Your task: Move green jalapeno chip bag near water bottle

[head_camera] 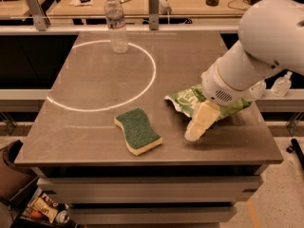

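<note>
The green jalapeno chip bag (183,100) lies crumpled on the right part of the grey table (95,84), mostly covered by my white arm. My gripper (198,124) hangs over the bag's near edge, its cream fingers pointing down toward the table just in front of the bag. The water bottle (117,23), clear with a white cap, stands upright at the far left of the table, on the white circle line, well away from the bag.
A dark-green sponge (138,130) with a yellow base lies near the front, left of the gripper. A small squat bottle (282,83) stands off the table's right side. A rail with posts (153,3) runs behind the table.
</note>
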`<state>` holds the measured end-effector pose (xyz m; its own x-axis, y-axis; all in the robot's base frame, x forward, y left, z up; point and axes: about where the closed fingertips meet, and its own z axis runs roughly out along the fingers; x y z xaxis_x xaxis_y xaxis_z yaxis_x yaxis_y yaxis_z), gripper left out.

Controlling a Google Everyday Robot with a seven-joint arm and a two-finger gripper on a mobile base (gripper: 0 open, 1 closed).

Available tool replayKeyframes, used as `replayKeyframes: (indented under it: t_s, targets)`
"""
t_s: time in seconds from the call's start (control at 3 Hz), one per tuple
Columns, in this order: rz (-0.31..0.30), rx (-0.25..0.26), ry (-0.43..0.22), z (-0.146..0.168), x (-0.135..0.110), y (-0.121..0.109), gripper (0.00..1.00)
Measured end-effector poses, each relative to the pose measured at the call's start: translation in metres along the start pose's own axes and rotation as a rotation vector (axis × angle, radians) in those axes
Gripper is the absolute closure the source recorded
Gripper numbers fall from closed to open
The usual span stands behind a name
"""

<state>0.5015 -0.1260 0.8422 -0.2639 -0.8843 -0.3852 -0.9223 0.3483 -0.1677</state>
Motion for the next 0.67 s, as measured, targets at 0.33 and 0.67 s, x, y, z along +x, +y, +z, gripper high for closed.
replayKeyframes:
  t_s: [0.33,0.67]
  targets:
    - [-0.001,0.028,-0.021,0.0008,-0.006,-0.0067,0.18]
    - [-0.003,0.028,-0.021,0.0011,-0.0067,-0.0062,0.41]
